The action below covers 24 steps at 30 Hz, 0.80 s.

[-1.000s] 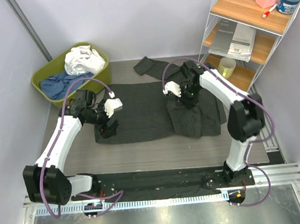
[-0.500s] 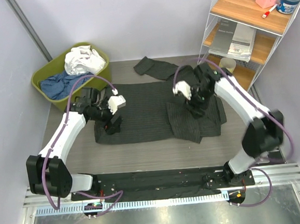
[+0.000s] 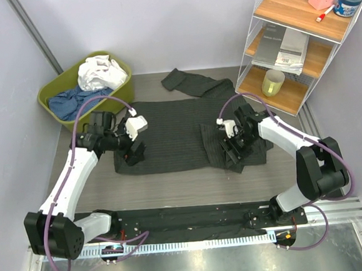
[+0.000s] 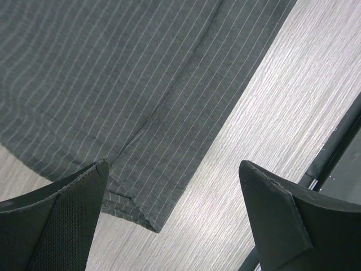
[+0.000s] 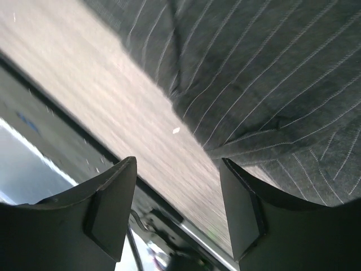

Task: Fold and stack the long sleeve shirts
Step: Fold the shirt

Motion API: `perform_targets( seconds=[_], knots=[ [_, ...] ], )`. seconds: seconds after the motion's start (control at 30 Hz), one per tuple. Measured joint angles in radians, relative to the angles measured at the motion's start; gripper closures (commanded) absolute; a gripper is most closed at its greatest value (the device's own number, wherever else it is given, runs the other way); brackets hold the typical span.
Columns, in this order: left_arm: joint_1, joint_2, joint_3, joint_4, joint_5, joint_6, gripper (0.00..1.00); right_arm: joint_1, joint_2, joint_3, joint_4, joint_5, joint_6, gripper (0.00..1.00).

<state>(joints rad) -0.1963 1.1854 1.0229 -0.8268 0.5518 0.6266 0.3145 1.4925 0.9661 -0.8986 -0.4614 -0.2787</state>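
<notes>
- The dark pinstriped shirt (image 3: 168,133) is lying flat on the table (image 3: 172,183). It's stretching from right under the left claw (image 3: 134,153) across to right under the right claw (image 3: 233,145).
- To me the fold is only just getting going. A flap (image 3: 214,146) on the right side is lying doubled over the body, beside and below the right claw, while the half toward the left claw is sitting in a single layer.
- One sleeve (image 3: 186,80) is trailing off the far edge, well beyond both claws, and it isn't tucked in yet.
- The left claw is hovering over the near-left corner with its fingers spread wide and nothing between them. Its wrist cam is looking down at the hem corner (image 4: 141,217) just below, with bare table beside it.
- The right claw is hanging over the near edge of that flap, also spread apart and gripping nothing. Its own cam is showing rumpled layers just past the fingers.
- No stack is showing anywhere, so I'm guessing the rest of the folding and all the stacking are yet to come.
- Far beyond the left claw, a green bin (image 3: 45,96) is holding a white garment (image 3: 103,72) and a blue garment (image 3: 72,101). I can't tell if those are more long sleeve shirts.
- A wire shelf (image 3: 299,38) is standing beyond the right claw and isn't involved.
</notes>
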Motion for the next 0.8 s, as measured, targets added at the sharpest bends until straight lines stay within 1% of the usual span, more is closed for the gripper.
perform_targets(
  seconds=[0.17, 0.3, 0.37, 0.5, 0.67, 0.8],
  knots=[
    [0.0, -0.043, -0.025, 0.007, 0.003, -0.019, 0.03, -0.029, 0.024, -0.003, 0.064, 0.014, 0.103, 0.38],
    [0.0, -0.044, -0.039, 0.006, 0.004, -0.025, 0.03, -0.103, 0.112, 0.024, 0.051, 0.008, 0.133, 0.38],
    [0.0, -0.044, -0.04, 0.008, 0.004, -0.024, 0.03, -0.138, 0.146, 0.047, 0.032, -0.003, 0.15, 0.36],
    [0.0, -0.045, -0.04, 0.008, 0.004, -0.025, 0.03, -0.176, 0.152, 0.08, 0.016, -0.049, 0.226, 0.34],
    [0.0, -0.044, -0.04, 0.011, 0.007, -0.025, 0.03, -0.193, 0.146, 0.031, 0.039, -0.105, 0.309, 0.34],
    [0.0, -0.044, -0.04, 0.015, 0.008, -0.025, 0.03, -0.23, 0.146, -0.011, 0.05, -0.111, 0.359, 0.35]
  ],
)
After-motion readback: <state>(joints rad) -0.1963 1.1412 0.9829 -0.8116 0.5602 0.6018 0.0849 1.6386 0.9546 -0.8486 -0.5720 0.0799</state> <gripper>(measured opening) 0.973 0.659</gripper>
